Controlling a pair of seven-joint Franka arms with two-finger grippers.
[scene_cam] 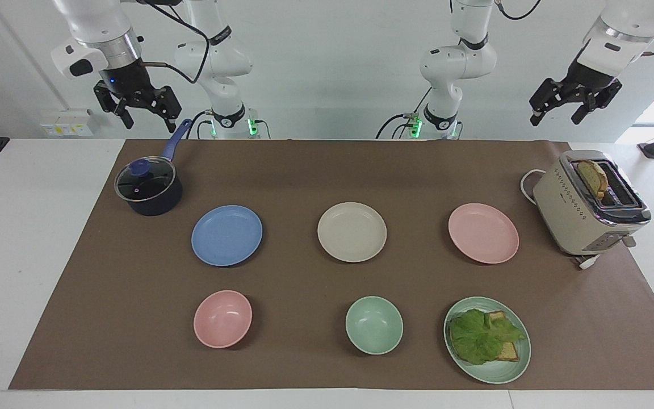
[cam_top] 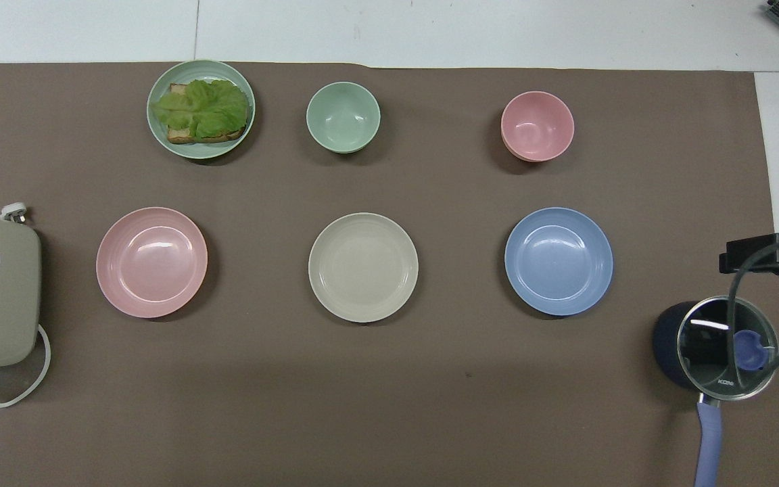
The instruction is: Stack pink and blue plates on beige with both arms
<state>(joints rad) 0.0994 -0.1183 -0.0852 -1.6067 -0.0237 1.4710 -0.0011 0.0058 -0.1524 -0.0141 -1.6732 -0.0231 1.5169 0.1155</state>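
Three equal plates lie in a row across the brown mat, all bare and apart. The beige plate (scene_cam: 352, 232) (cam_top: 363, 267) is in the middle. The blue plate (scene_cam: 226, 235) (cam_top: 558, 261) lies toward the right arm's end, and the pink plate (scene_cam: 483, 233) (cam_top: 151, 262) toward the left arm's end. My right gripper (scene_cam: 150, 122) hangs open and empty, high in the air by the saucepan. High over the toaster, my left gripper (scene_cam: 556, 116) is open and empty too.
A dark saucepan (scene_cam: 148, 187) with a glass lid stands beside the blue plate, and a cream toaster (scene_cam: 588, 204) holding bread stands beside the pink plate. Farther from the robots are a pink bowl (scene_cam: 222, 318), a green bowl (scene_cam: 374, 325) and a green plate (scene_cam: 508, 369) with lettuce and toast.
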